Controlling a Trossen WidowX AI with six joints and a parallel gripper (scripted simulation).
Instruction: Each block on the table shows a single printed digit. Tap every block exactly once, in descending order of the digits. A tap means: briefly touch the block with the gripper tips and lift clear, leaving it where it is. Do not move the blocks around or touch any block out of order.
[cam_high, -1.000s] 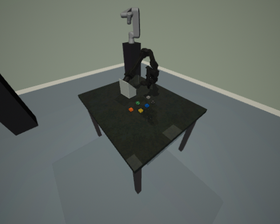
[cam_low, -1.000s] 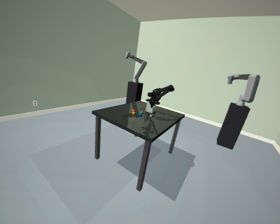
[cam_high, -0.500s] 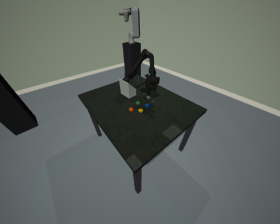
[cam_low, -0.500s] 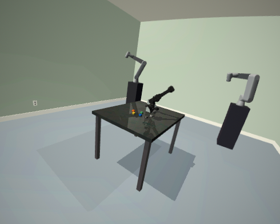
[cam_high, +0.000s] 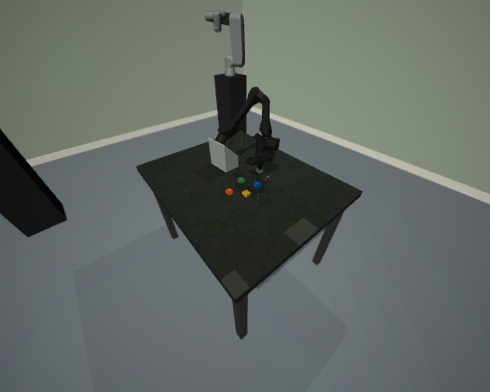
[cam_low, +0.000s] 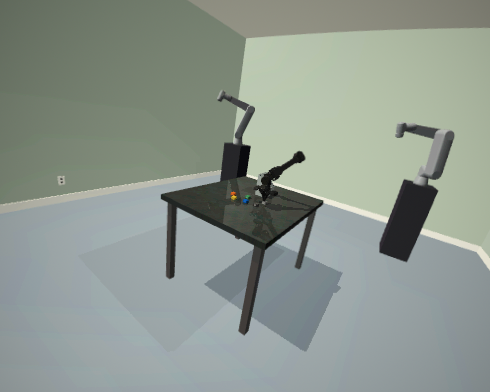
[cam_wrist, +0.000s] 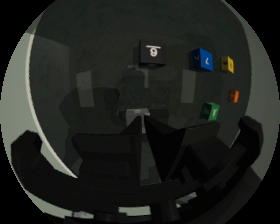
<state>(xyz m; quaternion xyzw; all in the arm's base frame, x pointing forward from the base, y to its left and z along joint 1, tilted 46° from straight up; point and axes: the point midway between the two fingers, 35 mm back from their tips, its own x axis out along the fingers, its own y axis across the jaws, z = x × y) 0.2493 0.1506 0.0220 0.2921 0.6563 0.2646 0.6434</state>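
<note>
Blocks lay in a loose cluster near the middle of the dark table (cam_high: 300, 210), six in all; the orange block (cam_high: 229, 191) sat at the left of the group in the top view, the yellow block (cam_high: 246, 193) just beside it, the green block (cam_high: 241, 180) behind them, and the blue block (cam_high: 257, 184) to the right of the yellow one; the black block (cam_high: 268, 177) lay a little apart at the right end, with the grey block closest to the arm's tip. All six stood separate, none touching another; each showed a printed mark on its top face, and the black block's white digit could be made out in the wrist view as an underlined 6.

The black arm (cam_high: 250, 107) reached over from its base beside a pale upright box (cam_high: 223, 155) at the table's far side; its gripper (cam_high: 258, 163) pointed down and hung above the table surface, just behind the black block and not touching it. Its fingers stood drawn together with nothing between them; in the wrist view they met in a dark wedge at the lower middle of the frame, with the black block (cam_wrist: 151, 53) straight ahead of the tips and the blue block (cam_wrist: 203, 60), yellow block (cam_wrist: 228, 65), orange block (cam_wrist: 234, 96) and green block (cam_wrist: 211, 110) ranged off to the right.

Two grey arms on black pedestals (cam_low: 407, 220) stood on the floor away from the table.
</note>
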